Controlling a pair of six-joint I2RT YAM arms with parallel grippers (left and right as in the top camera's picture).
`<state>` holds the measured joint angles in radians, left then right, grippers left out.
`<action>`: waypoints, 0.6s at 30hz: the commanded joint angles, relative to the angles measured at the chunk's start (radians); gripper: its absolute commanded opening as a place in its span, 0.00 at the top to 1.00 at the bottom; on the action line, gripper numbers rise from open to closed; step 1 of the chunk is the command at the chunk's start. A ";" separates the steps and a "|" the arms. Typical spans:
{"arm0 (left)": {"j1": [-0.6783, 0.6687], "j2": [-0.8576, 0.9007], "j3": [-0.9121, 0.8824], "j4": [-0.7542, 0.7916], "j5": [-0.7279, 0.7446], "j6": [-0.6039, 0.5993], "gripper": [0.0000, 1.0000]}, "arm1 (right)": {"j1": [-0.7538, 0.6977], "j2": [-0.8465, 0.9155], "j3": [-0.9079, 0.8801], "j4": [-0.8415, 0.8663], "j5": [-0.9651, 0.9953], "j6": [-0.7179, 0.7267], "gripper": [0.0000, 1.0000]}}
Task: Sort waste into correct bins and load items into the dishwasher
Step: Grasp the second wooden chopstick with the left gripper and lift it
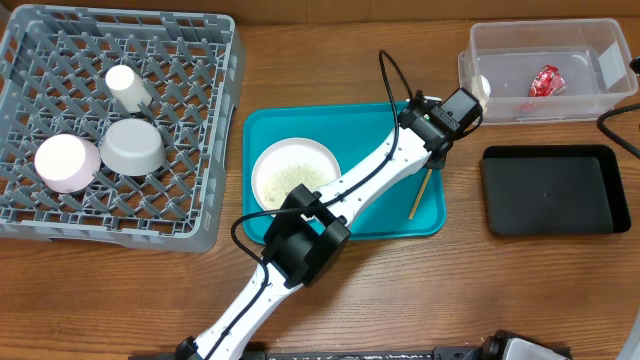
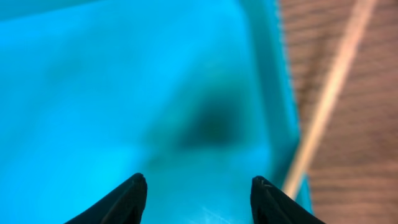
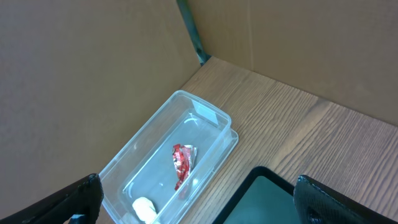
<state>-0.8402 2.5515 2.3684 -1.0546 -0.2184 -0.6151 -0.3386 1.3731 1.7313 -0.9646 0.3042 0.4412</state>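
We see the left gripper [image 2: 199, 182] low over the bare floor of the teal rectangular plastic serving tray [image 1: 270, 130], close to its right wall, with its two black fingers [image 2: 127, 199] spread and nothing between them. A thin wooden chopstick [image 1: 420, 193] lies slanted at that right edge, one end resting in the tray and the other leaning up toward the wall. On the tray's left half sits the large round white plate [image 1: 275, 165], carrying white rice-like food scraps [image 1: 292, 178].

At the far left, the large square grey plastic dish rack [image 1: 225, 130] holds a small white cup [image 1: 128, 86], a light grey-blue bowl [image 1: 132, 146] turned bottom-up just below it, and a pale pink bowl [image 1: 66, 162] touching that bowl's left side.

At the upper right stands the clear plastic rectangular tub [image 1: 590, 45]; inside we find the crinkled red wrapper [image 1: 546, 80] and, at the tub's left end, the small crumpled white tissue [image 1: 482, 88]. The shallow black rectangular tray [image 1: 550, 190] lies just below the tub.

The right gripper [image 3: 196, 186] hangs high above the tub, its jaws wide apart and holding nothing
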 commanded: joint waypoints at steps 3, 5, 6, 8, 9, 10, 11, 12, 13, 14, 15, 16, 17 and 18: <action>-0.014 0.019 0.007 0.013 0.193 0.348 0.41 | 0.001 -0.002 -0.003 0.004 0.016 0.005 0.00; -0.017 0.019 -0.003 0.011 0.193 0.383 0.42 | 0.001 -0.002 -0.003 0.004 0.016 0.005 0.00; -0.018 0.019 -0.009 0.012 0.193 0.385 0.43 | 0.001 -0.002 -0.003 0.004 0.016 0.005 0.00; -0.018 0.019 -0.023 0.018 0.193 0.384 0.43 | 0.001 -0.002 -0.003 0.004 0.016 0.005 0.00; -0.018 0.019 -0.034 0.023 0.193 0.385 0.44 | 0.001 -0.002 -0.003 0.004 0.016 0.005 0.00; -0.018 0.019 -0.043 0.028 0.193 0.386 0.45 | 0.001 -0.002 -0.003 0.004 0.016 0.005 0.00; -0.018 0.020 -0.056 0.036 0.193 0.389 0.45 | 0.001 -0.002 -0.003 0.004 0.016 0.005 0.00; -0.018 0.021 -0.069 0.045 0.193 0.390 0.46 | 0.001 -0.002 -0.003 0.004 0.016 0.005 0.00; -0.018 0.021 -0.087 0.058 0.194 0.391 0.47 | 0.001 -0.002 -0.003 0.004 0.016 0.005 0.00; -0.019 0.021 -0.105 0.069 0.194 0.390 0.49 | 0.001 -0.002 -0.003 0.004 0.016 0.005 0.00; -0.021 0.021 -0.119 0.077 0.194 0.390 0.50 | 0.001 -0.002 -0.003 0.004 0.016 0.005 0.00; -0.023 0.021 -0.132 0.083 0.193 0.390 0.50 | 0.001 -0.002 -0.003 0.004 0.016 0.005 0.00; -0.024 0.021 -0.143 0.089 0.193 0.390 0.50 | 0.001 -0.002 -0.003 0.004 0.016 0.005 0.00; -0.024 0.021 -0.150 0.092 0.193 0.390 0.50 | 0.001 -0.002 -0.003 0.004 0.016 0.005 0.00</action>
<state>-0.8577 2.5515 2.2486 -0.9722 -0.0410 -0.2501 -0.3386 1.3731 1.7313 -0.9646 0.3038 0.4412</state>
